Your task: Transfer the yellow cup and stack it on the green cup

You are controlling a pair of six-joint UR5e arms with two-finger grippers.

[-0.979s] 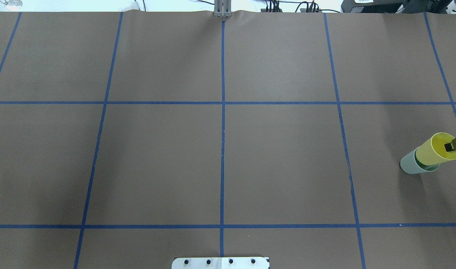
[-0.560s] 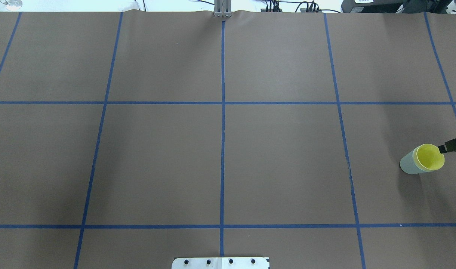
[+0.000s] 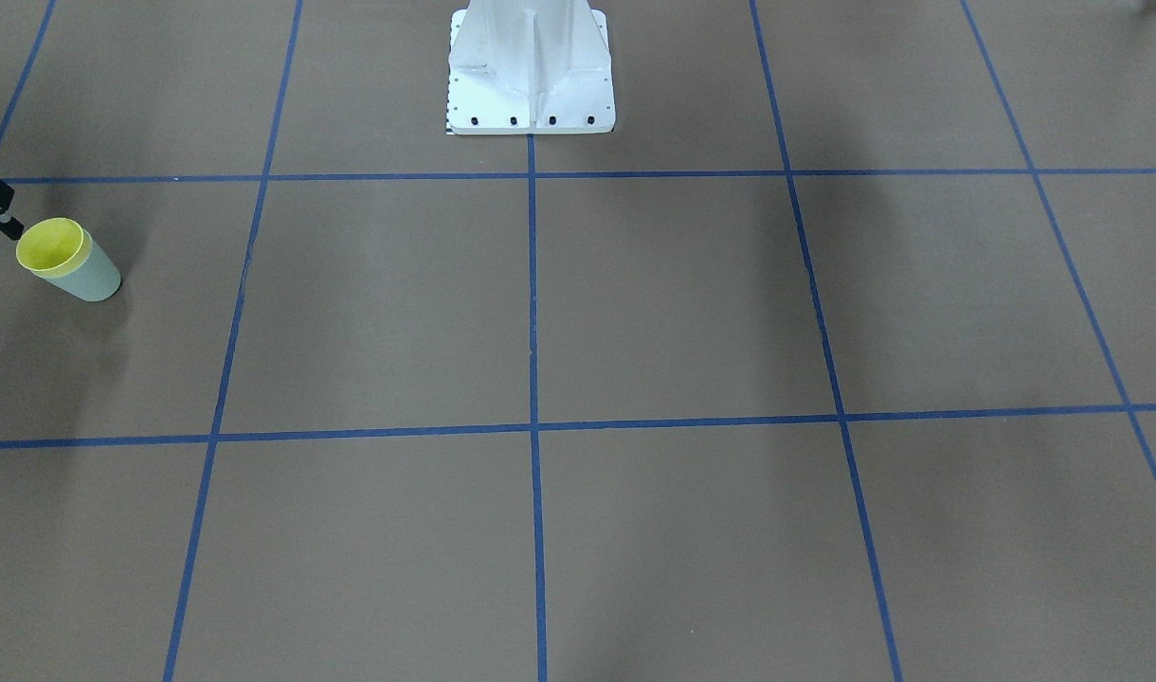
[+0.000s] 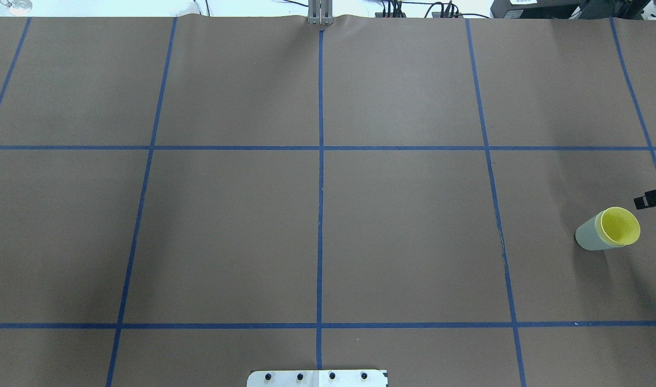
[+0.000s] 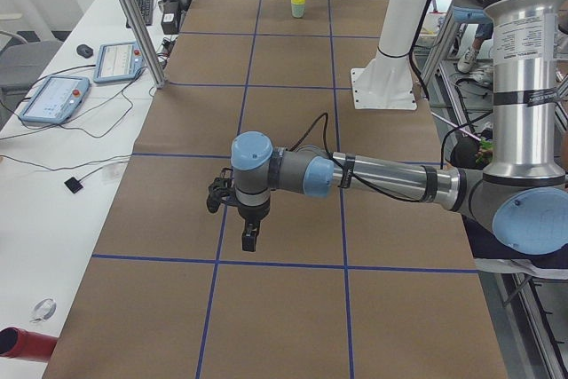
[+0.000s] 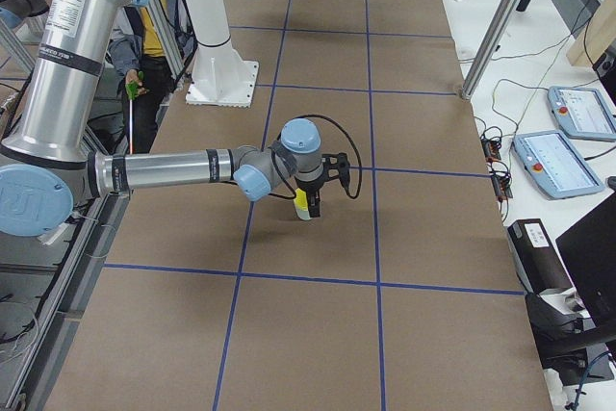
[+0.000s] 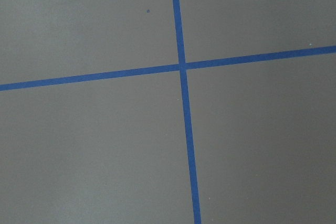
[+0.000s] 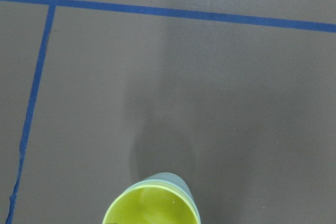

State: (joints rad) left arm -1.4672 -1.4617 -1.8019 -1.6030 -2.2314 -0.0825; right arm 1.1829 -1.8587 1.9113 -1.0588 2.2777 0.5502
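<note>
The yellow cup (image 4: 621,227) sits nested inside the green cup (image 4: 588,237); the pair stands upright on the brown-papered table (image 4: 414,231), at its right end, in the middle row of squares marked by the blue tape (image 4: 321,215). Of the yellow one only the bright rim band and the glossy inside show; its rim stands a little proud of the green rim. The green one is a pale mint, plain and handleless, tapering from a wider rim to a narrower foot; its wall wraps the yellow cup all round. The stack throws a soft shadow on the paper beside it.

The right gripper (image 4: 650,199) shows in the overhead view only as a black fingertip at the right edge, just beyond the far side of the rim and apart from it; it grips neither cup. Whether its jaws stand wide or narrow I cannot tell. Its wrist camera looks down into the yellow mouth at the bottom of the picture.

The left gripper (image 5: 249,239) hangs pointing down over bare paper near a tape crossing, well apart from the cups, at the table's left end; its opening I cannot tell. The white base (image 3: 531,71) stands at the robot's edge of the table, in the middle.
</note>
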